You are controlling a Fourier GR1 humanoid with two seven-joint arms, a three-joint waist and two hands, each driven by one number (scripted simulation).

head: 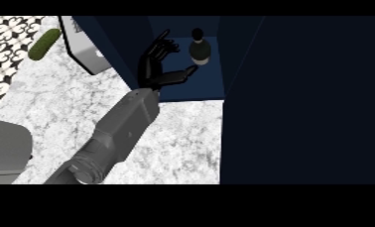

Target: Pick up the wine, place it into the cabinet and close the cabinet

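Note:
A dark wine bottle (199,51) stands upright on the blue floor of the open cabinet (198,88), seen from above with its black cap toward the back. My left hand (152,65) is inside the cabinet just left of the bottle. Its fingers are partly bent, curving toward the back right. The thumb (183,75) stretches right and reaches the bottle's base; I cannot tell if it touches. The hand is open and holds nothing. The grey forearm (117,132) comes in from the lower left. My right hand does not show.
The cabinet's dark door (300,102) stands open and fills the right side of the view. A green cucumber (45,43) lies at the far left, next to a white box (89,52). A grey rounded shape (13,149) sits at the left edge of the marble counter (183,137).

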